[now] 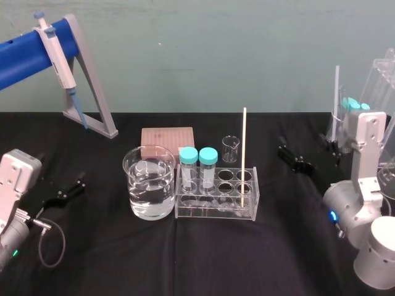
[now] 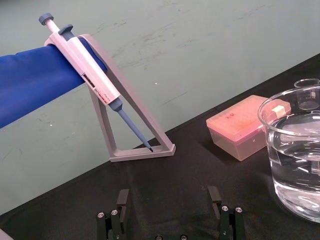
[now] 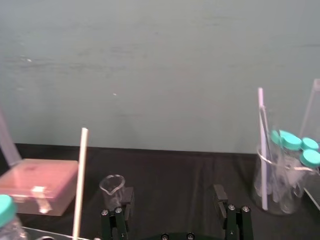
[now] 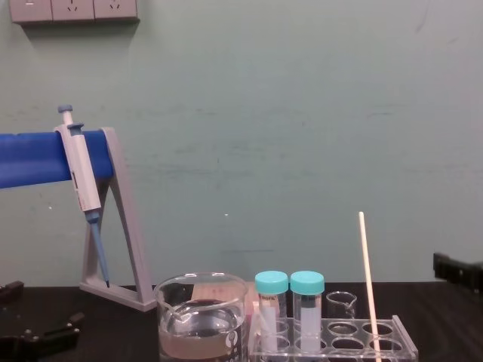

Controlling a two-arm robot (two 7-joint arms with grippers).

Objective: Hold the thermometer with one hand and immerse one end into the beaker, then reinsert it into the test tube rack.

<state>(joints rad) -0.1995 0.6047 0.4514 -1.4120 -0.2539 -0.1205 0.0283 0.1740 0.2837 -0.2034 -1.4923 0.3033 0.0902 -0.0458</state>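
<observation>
Black-clothed table [image 1: 185, 262] with beaker [image 1: 150, 185], test tube rack [image 1: 213, 213], pink box [image 1: 166, 137], tiny glass [image 1: 230, 148], grey stand [image 1: 92, 122]

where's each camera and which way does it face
head: high, looking down at test tube rack, thermometer, beaker; left gripper, right gripper flank them
chest: low, looking across the table; gripper tips at edges
left wrist: faces pipette stand, beaker; own open fingers
right wrist: faces thermometer, tiny beaker; own open fingers
shared: head, chest both show thermometer in rack
</observation>
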